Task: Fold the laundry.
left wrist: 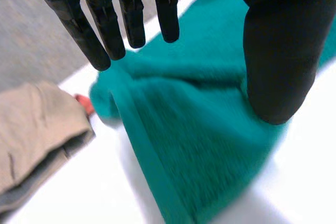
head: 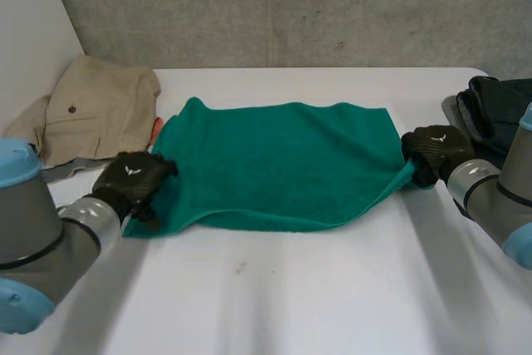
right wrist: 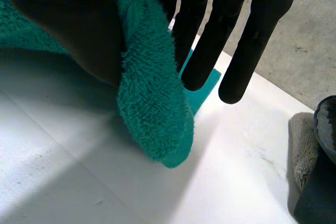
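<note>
Green towel (head: pixel 278 164) spread on the white table (head: pixel 291 288), grey concrete wall (head: pixel 291 6) behind.
Left hand (head: pixel 131 180): fingers (left wrist: pixel 105 19) straight and spread above one towel end, thumb (left wrist: pixel 278 51) hovering over it. Right hand (head: pixel 432 151) pinches the other end between thumb and straight fingers (right wrist: pixel 210 40).
</note>
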`<state>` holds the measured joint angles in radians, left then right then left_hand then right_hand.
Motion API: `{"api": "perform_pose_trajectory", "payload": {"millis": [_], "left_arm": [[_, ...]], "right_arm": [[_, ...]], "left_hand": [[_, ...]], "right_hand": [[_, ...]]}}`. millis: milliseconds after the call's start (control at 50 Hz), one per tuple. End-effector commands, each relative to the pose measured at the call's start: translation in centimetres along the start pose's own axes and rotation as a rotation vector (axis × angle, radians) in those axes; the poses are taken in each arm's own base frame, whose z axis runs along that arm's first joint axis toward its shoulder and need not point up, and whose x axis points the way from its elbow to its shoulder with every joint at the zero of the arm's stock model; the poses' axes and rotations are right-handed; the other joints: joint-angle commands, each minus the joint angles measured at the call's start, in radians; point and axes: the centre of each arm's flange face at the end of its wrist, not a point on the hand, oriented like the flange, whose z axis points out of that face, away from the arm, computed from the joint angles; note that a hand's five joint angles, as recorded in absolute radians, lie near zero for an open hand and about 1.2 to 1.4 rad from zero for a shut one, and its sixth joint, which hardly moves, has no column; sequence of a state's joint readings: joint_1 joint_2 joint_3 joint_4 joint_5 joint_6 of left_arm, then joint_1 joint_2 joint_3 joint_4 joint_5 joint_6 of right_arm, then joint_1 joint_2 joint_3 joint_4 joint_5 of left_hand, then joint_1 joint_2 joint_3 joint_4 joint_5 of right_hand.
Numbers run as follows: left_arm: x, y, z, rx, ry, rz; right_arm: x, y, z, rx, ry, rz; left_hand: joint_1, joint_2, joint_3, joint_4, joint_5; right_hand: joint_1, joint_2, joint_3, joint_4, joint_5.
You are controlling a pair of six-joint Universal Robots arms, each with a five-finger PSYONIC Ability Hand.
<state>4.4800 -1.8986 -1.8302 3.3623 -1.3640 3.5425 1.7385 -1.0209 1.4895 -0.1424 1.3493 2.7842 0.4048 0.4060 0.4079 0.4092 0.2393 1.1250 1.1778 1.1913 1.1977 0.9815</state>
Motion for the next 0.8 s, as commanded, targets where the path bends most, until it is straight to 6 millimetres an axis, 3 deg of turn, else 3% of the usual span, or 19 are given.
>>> {"api": "perform_pose_trajectory", "payload": {"millis": [20,400,480,500,520,560,700,800], "left_arm": [[0.3,2.0,0.5,-0.064,0.11,0.021],[3.3,1.1,2.8,-0.013,0.136,-0.048],[3.3,0.9,3.4,-0.011,0.108,-0.034],[2.9,0.8,3.5,-0.008,0.081,-0.027],[2.7,0.6,3.6,-0.002,0.068,-0.023],[2.0,0.1,3.5,0.009,0.017,-0.011],[0.9,-1.6,0.5,0.023,-0.082,0.019],[2.9,-1.3,-5.2,-0.132,0.034,0.227]], "right_arm": [[-0.1,0.1,0.0,-0.004,-0.004,-0.001],[0.0,0.1,-0.2,-0.013,-0.004,0.002],[0.1,0.0,-0.3,-0.02,-0.003,0.005],[0.1,0.0,-0.4,-0.027,-0.006,0.005],[0.1,-0.1,-0.5,-0.028,-0.006,0.005],[0.1,-0.3,-0.8,-0.038,-0.01,0.003],[0.5,-1.6,-2.9,-0.087,-0.032,-0.058],[-0.4,-1.1,-7.3,-0.355,-0.224,-0.332]], "left_hand": [[0.085,0.083,0.082,0.08,0.076],[0.158,0.157,0.155,0.153,0.149],[0.456,0.455,0.453,0.452,0.447],[0.797,0.796,0.794,0.793,0.788],[0.943,0.942,0.94,0.939,0.934],[0.991,0.99,0.988,0.987,0.982],[0.991,0.99,0.988,0.987,0.982],[0.991,0.99,0.988,0.987,0.982]], "right_hand": [[0.271,0.218,0.205,0.199,0.24],[0.271,0.218,0.205,0.199,0.24],[0.271,0.218,0.205,0.199,0.24],[0.271,0.218,0.205,0.199,0.24],[0.271,0.218,0.205,0.199,0.24],[0.271,0.218,0.205,0.199,0.24],[0.271,0.218,0.205,0.199,0.24],[0.271,0.218,0.205,0.199,0.24]]}}
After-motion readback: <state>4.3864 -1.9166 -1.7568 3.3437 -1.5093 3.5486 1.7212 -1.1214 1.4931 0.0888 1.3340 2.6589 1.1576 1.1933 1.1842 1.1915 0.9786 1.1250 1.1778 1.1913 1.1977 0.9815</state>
